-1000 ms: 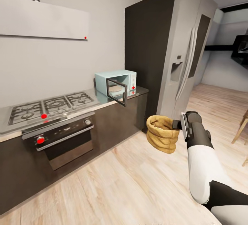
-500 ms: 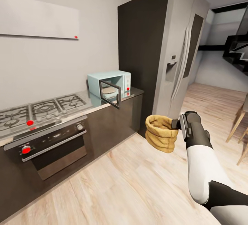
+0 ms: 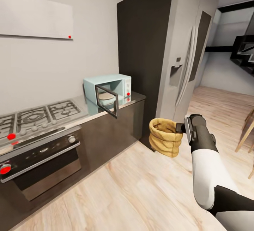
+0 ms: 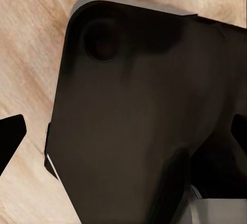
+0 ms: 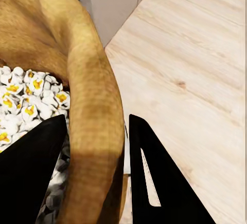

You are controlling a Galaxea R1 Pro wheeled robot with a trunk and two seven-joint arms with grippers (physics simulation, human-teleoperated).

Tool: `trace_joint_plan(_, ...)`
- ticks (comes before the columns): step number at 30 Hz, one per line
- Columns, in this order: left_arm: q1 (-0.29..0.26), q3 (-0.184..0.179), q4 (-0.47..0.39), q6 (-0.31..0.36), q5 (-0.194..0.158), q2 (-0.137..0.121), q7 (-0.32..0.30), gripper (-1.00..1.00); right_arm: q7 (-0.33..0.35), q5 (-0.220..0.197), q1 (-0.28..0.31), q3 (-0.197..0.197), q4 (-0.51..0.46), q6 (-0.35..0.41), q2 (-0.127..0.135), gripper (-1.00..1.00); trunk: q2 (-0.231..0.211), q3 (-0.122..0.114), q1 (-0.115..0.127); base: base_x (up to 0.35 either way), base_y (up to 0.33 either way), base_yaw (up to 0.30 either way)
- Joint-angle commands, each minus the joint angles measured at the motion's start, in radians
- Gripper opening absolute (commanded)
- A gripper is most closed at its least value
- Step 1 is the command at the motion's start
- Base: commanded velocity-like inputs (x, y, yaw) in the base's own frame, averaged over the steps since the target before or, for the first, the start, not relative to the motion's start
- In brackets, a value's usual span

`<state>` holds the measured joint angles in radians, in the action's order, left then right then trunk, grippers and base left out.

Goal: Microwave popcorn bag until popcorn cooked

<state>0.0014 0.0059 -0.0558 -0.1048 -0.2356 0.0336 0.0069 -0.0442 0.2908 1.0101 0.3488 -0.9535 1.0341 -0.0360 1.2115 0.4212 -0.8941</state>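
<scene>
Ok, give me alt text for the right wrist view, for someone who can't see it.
The right claw pinches the rolled rim of the tan popcorn bag, one dark finger inside and one outside. Pale popcorn with yellow centres fills the bag, above a light wooden floor.

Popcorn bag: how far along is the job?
Done: the popcorn bag is off the countertop, and the microwave door stands open. In hand: the right gripper pinches the bag's rim, carrying it above the floor; popcorn is inside. Left: put the bag in, shut the door, heat.
</scene>
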Motion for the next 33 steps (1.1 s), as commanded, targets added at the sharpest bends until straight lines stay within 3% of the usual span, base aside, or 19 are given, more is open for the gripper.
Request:
trace_joint_plan(1, 0.000, 0.000, -0.001, -0.002, -0.005, 0.000, 0.001, 1.00, -0.005, -0.003, 0.001, 0.002, -0.001, 0.003, -0.001, -1.00, 0.001, 0.001, -0.001, 0.305, -0.190, 0.000)
trace_joint_plan(29, 0.000, 0.000, -0.001, -0.004, -0.007, -0.001, 0.001, 1.00, -0.011, 0.001, 0.001, -0.001, -0.002, 0.007, -0.001, -1.00, 0.001, 0.001, -0.001, 0.290, -0.217, 0.000)
trace_joint_plan(33, 0.000, 0.001, -0.001, -0.011, -0.006, -0.001, 0.000, 1.00, -0.011, 0.001, 0.001, -0.002, -0.001, 0.006, -0.003, -1.00, 0.001, 0.001, -0.001, 0.280, -0.230, 0.250)
